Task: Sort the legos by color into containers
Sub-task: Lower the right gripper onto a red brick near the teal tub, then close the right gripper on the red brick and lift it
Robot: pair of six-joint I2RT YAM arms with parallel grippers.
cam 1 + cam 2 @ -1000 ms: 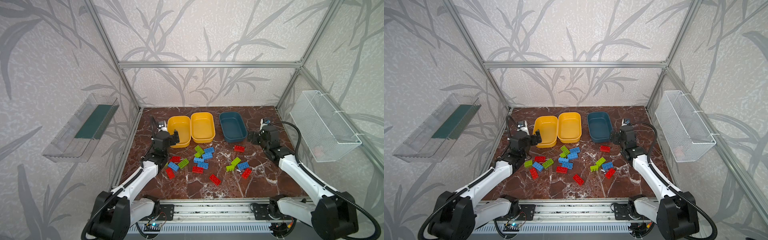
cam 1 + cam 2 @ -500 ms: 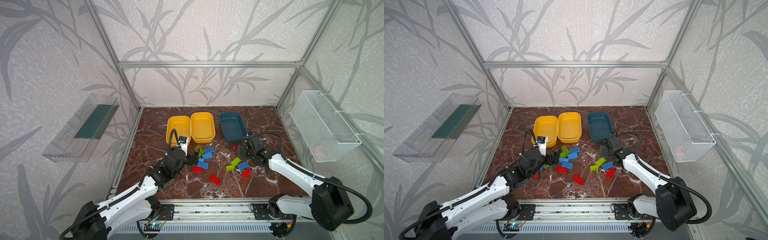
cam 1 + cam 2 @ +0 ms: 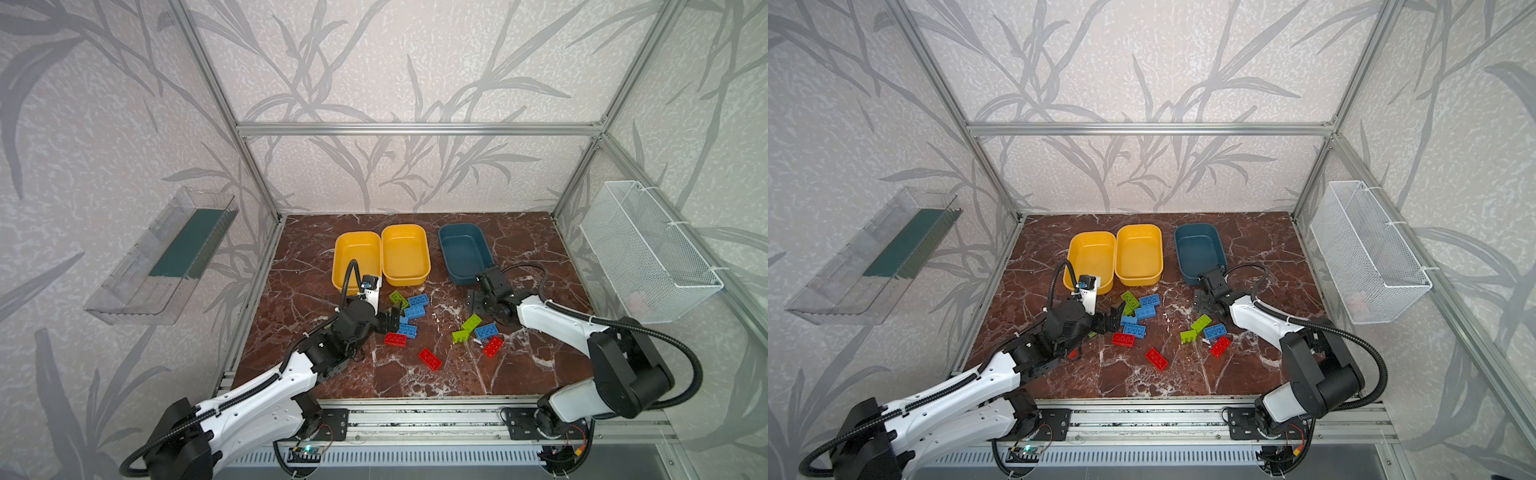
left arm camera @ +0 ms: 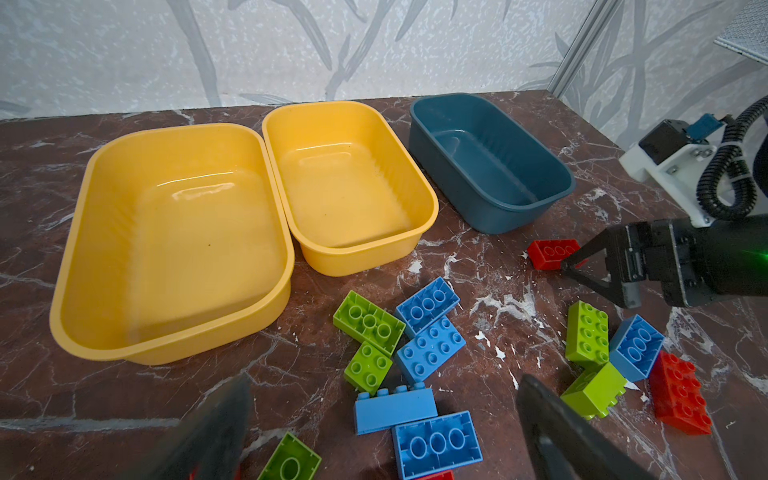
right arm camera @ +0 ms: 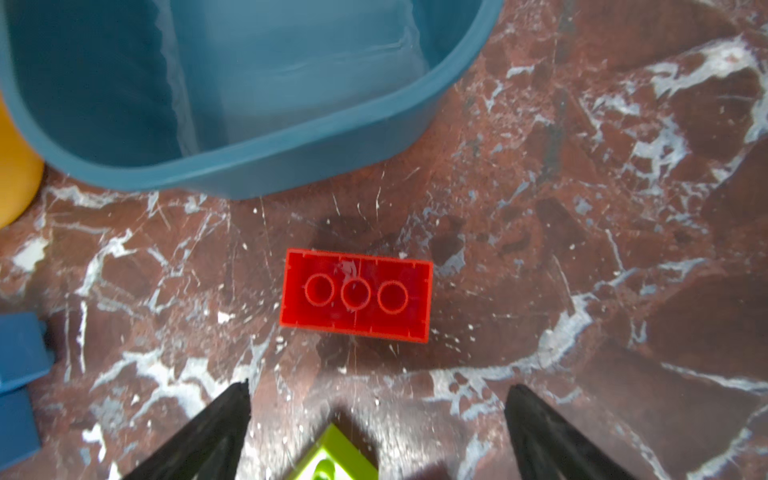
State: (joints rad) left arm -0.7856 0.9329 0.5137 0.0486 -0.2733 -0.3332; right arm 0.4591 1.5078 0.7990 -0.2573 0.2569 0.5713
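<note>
A red-brown marble counter [image 3: 519, 374] carries everything. On its far half stand three shallow rounded-rectangle plastic tubs, all empty. The left yellow tub [image 3: 356, 255] and the right yellow tub [image 3: 405, 251] touch along their long rims. The dark teal tub [image 3: 463, 249] stands apart to their right.

The left tool [image 4: 382, 378] is raised well above the counter, on the near side of the left yellow tub. Its black fingers [image 4: 552, 419] are spread wide and hold nothing. Just to its right lies a cluster of blue and lime studded bricks [image 3: 411, 309]. In the left wrist view a blue brick on its side [image 4: 395, 409] sits in line with the gap between the fingers; they do not touch it.

The right tool [image 5: 379, 386] is also wide and empty, pointing at the near end of the dark teal tub. An upturned red brick [image 5: 356, 296], hollow side up, lies just beyond its fingertips, between the tool and that tub and clear of both.

On the near side of the right tool, a flat lime brick [image 3: 471, 322], a tipped lime brick [image 3: 459, 336], a small blue brick [image 3: 486, 331] and a red studded brick [image 3: 493, 346] lie close together. A lone red brick [image 3: 430, 358] lies between the two groups.
</note>
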